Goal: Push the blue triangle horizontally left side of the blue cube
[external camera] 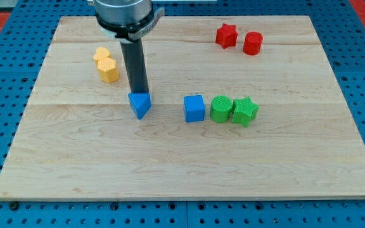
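Touching the blue triangle's [140,104] top edge, my tip [139,92] grips nothing; the triangle sits level with the blue cube [194,108], apart on its left.

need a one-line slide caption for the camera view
My tip sits just above the blue triangle, now level with and left of the blue cube.

The arm's upper housing [124,14] runs off the view's top; my tip [139,92] leaves the blue triangle's [140,105] far edge in view.
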Tool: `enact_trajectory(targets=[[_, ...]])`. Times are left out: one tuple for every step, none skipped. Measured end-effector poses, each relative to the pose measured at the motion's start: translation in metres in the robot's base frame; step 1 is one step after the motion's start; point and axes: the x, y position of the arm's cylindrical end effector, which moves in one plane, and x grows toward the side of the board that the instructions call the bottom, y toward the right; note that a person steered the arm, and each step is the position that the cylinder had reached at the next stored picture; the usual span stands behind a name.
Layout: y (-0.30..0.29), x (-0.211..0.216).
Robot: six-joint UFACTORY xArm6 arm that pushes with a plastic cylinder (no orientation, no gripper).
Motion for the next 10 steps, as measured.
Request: enact_trajectory(targets=[[-0.007,-0.035],[-0.041,0.015],[-0.06,0.024],[-0.003,0.022],[0.008,0.022],[0.008,0.022],[0.003,0.028],[0.01,0.04],[-0.014,0.04],[-0.028,-0.019]])
